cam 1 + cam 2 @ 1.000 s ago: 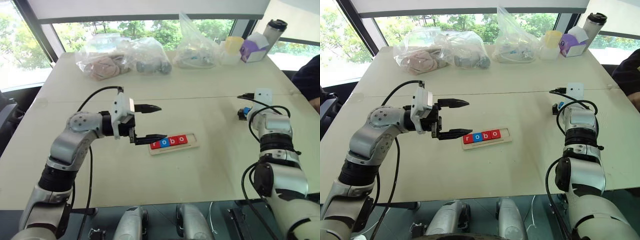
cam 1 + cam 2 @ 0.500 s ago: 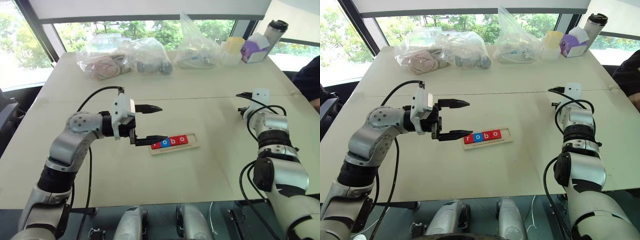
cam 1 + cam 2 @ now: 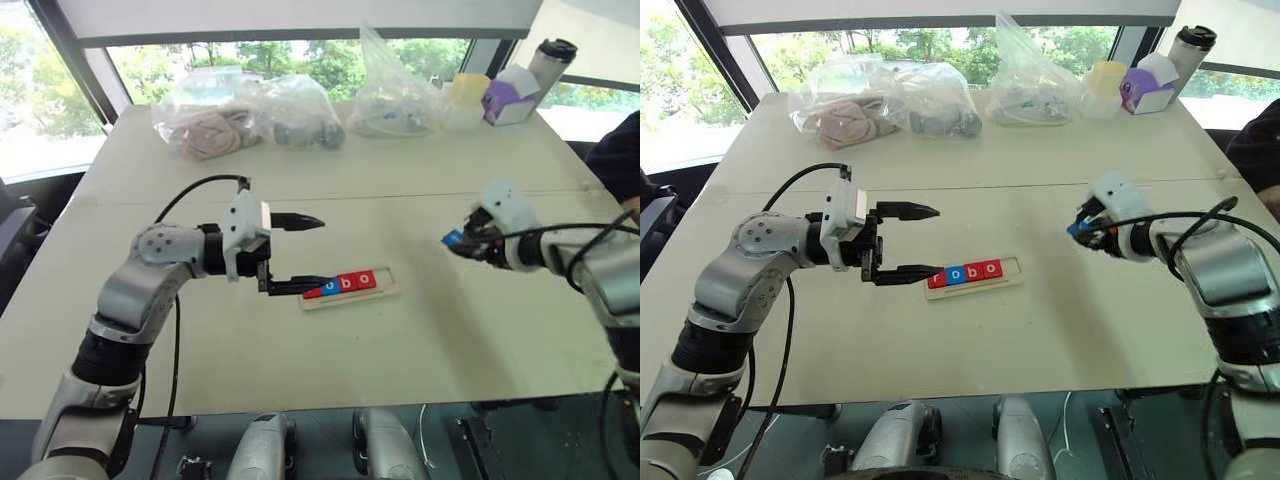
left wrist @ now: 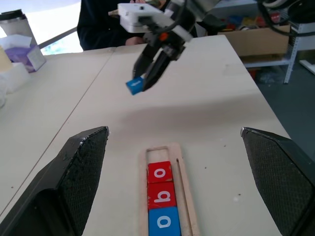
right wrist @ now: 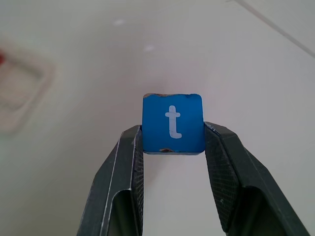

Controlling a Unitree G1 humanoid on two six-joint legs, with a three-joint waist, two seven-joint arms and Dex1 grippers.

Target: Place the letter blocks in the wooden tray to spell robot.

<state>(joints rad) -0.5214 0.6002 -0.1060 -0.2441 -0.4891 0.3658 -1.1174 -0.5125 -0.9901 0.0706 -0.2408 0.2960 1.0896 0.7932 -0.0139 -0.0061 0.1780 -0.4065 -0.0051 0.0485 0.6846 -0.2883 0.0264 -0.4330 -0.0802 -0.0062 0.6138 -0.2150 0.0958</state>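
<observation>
We are working over a pale table (image 3: 420, 330). Near its middle the wooden tray (image 3: 386, 291) is lying with four letter blocks (image 3: 340, 284) seated in its groove, reading "robo" and leaving the slot at its right end bare, presumably for the last letter.

Our left gripper (image 3: 303, 252) is pointing level toward the tray's left end with its fingers spread wide; the lower finger (image 3: 908, 271) is reaching right up to the first red tile, though we cannot tell whether it is touching. We judge it is bracing the tray, but that is our guess.

Our right gripper (image 3: 1080, 227) is hanging above the table, well to the right of the tray, clamped on the blue "t" block (image 5: 173, 123), pinching it by two opposite sides so the letter faces outward.
</observation>
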